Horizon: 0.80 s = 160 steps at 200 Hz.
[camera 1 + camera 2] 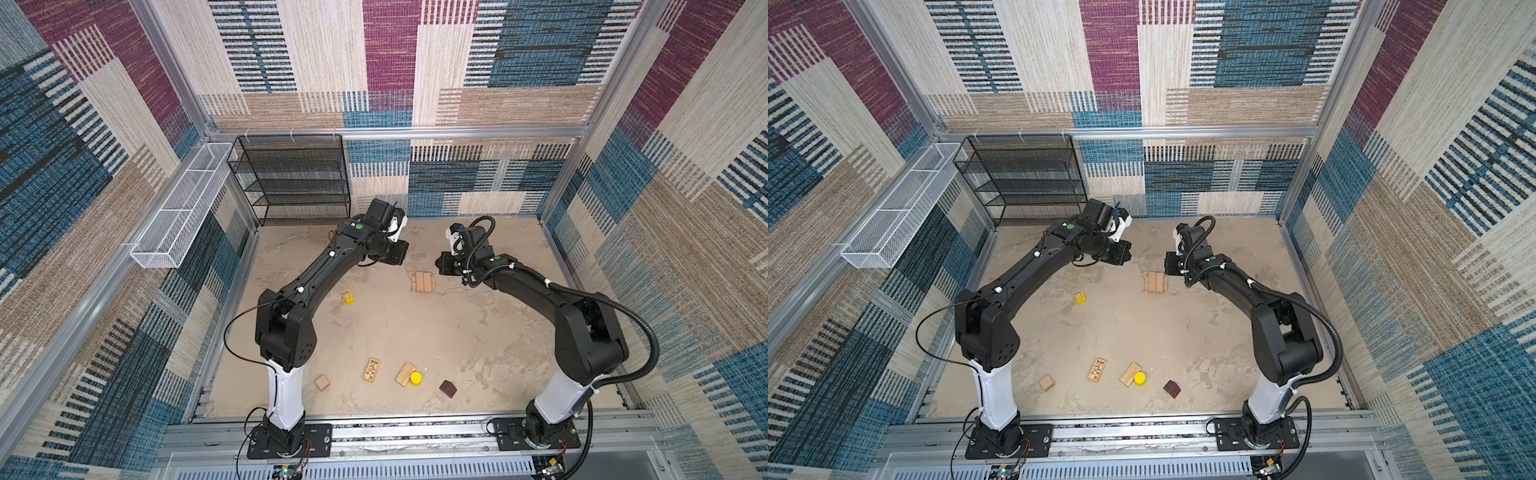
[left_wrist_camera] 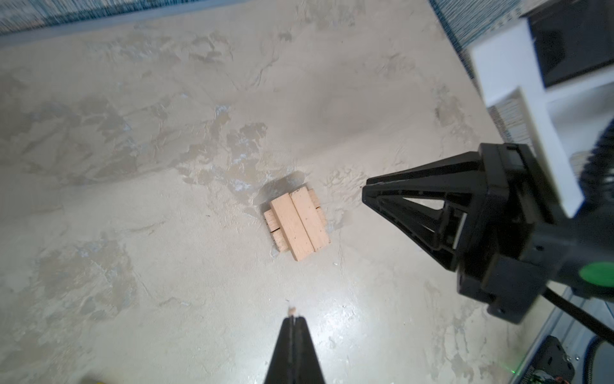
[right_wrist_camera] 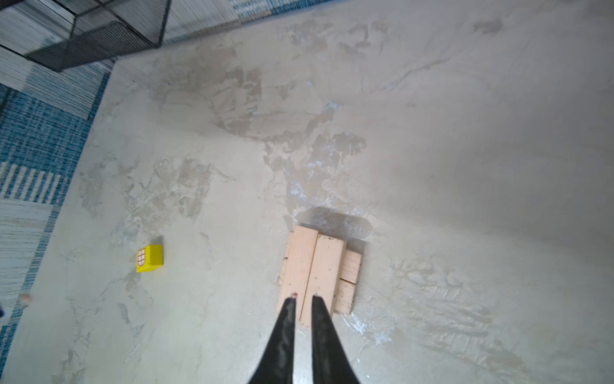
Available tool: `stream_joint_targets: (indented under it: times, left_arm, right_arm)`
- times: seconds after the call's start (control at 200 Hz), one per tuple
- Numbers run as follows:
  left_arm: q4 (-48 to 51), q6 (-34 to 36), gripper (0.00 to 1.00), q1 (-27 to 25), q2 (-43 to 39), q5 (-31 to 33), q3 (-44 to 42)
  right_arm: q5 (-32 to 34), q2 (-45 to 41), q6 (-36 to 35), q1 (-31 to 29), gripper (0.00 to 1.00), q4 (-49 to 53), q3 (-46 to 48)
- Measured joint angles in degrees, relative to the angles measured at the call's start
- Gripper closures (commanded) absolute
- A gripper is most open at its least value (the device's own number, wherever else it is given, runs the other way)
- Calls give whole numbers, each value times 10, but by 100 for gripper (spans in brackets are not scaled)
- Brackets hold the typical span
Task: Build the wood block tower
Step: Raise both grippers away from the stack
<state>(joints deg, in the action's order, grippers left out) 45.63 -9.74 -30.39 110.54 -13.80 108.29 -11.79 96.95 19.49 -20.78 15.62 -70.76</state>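
Observation:
The wood block tower (image 1: pixel 424 282) is a low stack of two pale planks laid side by side across two lower planks, also in the left wrist view (image 2: pixel 297 226) and right wrist view (image 3: pixel 315 272). My right gripper (image 3: pixel 304 296) hovers over the near end of the stack, open by a narrow gap with nothing between its fingers; in a top view it (image 1: pixel 444 264) is just right of the stack. My left gripper (image 2: pixel 292 318) is shut and empty, up and left of the stack (image 1: pixel 392 254). Loose wood blocks: yellow dotted cube (image 1: pixel 349 297), patterned plank (image 1: pixel 371 369), plain plank (image 1: pixel 405 374), yellow cylinder (image 1: pixel 416 377), tan cube (image 1: pixel 322 382), dark brown house-shaped block (image 1: pixel 448 389).
A black mesh shelf (image 1: pixel 291 178) stands at the back left corner. A white wire basket (image 1: pixel 183 208) hangs on the left wall. Patterned walls close in the table on three sides, and the arm bases sit on the rail at the front edge.

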Motion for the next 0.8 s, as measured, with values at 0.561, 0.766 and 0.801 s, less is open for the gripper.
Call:
stream_joint_targets:
  times: [0.561, 0.766, 0.801]
  left_arm:
    - [-66, -17, 87, 0, -297, 35, -364]
    - [-78, 7, 81, 3, -332, 60, -367]
    - [-82, 9, 81, 4, -336, 59, -367]
  right_arm:
    - [-44, -198, 9, -106, 58, 14, 121]
    - [-46, -253, 3, -157, 51, -1, 177]
    - [-45, -261, 3, -166, 50, -3, 182]
